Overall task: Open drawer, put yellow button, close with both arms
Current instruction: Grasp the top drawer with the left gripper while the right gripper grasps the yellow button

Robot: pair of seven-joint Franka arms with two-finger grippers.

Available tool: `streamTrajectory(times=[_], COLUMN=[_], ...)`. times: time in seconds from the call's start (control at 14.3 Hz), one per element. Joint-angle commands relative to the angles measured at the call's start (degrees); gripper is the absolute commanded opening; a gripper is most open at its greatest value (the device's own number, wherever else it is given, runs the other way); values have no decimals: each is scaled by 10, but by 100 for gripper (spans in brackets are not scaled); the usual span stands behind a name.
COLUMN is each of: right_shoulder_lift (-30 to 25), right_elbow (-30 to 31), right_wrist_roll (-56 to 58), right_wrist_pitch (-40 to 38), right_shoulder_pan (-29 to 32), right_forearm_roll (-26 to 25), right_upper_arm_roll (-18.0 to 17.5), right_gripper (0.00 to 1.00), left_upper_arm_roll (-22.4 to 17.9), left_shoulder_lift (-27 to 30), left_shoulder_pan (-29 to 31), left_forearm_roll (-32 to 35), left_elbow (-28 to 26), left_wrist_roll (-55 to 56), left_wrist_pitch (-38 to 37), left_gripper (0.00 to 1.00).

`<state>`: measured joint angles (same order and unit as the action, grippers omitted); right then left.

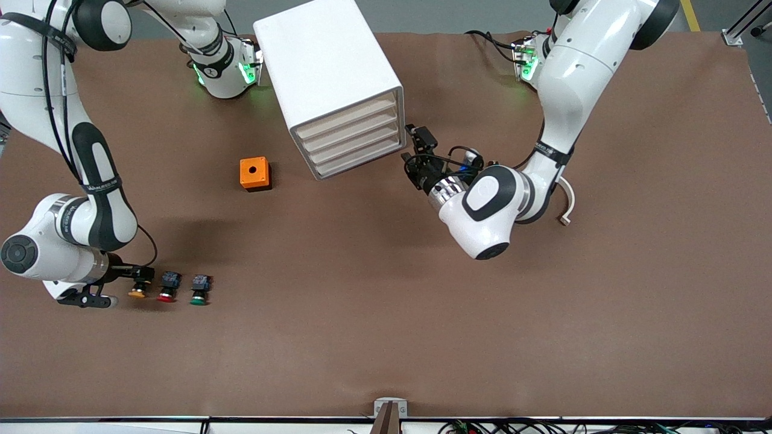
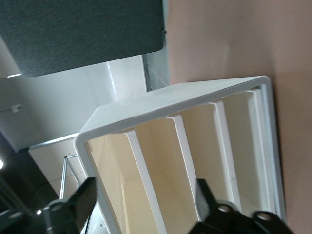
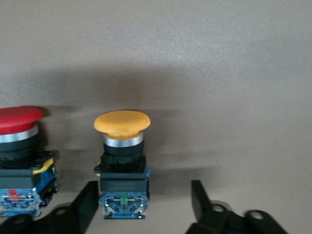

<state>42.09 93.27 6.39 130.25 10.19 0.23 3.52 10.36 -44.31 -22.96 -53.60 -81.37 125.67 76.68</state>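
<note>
Front view is showing the cabinet lying at an angle on the table, its 4 drawers all looking shut, with the drawer uppermost in the stack. The biggest risk, in my judgement, is sitting here: the cabinet is looking free-standing, so a pull on the top drawer may be dragging or tipping the whole box rather than sliding the tray out, and an off-centre grip on the thin tray lip may be slipping.

The left arm is reaching in high from its base, elbow bent, its wrist turned sideways so that the left gripper is facing the drawer fronts just beside them; in the left wrist view its fingers are standing spread with nothing between them.

The right arm is folding down toward its own end of the table, with the right gripper low at the yellow button. In the right wrist view the fingers are parted on either side of the button's dark body, 1 finger seemingly near it, not yet gripping. The red button is standing just beside, so a closing finger may be nudging it, or the small body may be twisting over.
</note>
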Motion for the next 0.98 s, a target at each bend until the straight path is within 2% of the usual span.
streamTrajectory(times=[0.0,0.07,0.21,0.35,0.49,0.91], right_shoulder_lift=[1,1,-1,-2,-6,-22], right_elbow=[-5,-5,-5,-10,-12,-82], right_wrist_roll=[1,-1,-2,-2,1,-1], right_wrist_pitch=[-4,-5,-8,-17,-31,-175], right_shoulder_pan=[12,12,11,11,11,3], right_forearm_roll=[17,17,18,25,52,54], right_upper_arm_roll=[-11,-11,-11,-11,-11,-14], right_gripper=[34,23,1,0,0,0], left_upper_arm_roll=[0,0,-1,-1,-2,0], left_shoulder_lift=[-19,-22,-25,-25,-29,-28], left_shoulder_pan=[-19,-26,-44,-57,-69,-99], left_forearm_roll=[-38,-50,-57,-57,-56,-56], left_elbow=[16,16,15,12,10,-2], left_wrist_roll=[20,20,21,21,26,56], left_wrist_pitch=[-2,-2,4,10,14,14], left_gripper=[58,54,54,54,54,54])
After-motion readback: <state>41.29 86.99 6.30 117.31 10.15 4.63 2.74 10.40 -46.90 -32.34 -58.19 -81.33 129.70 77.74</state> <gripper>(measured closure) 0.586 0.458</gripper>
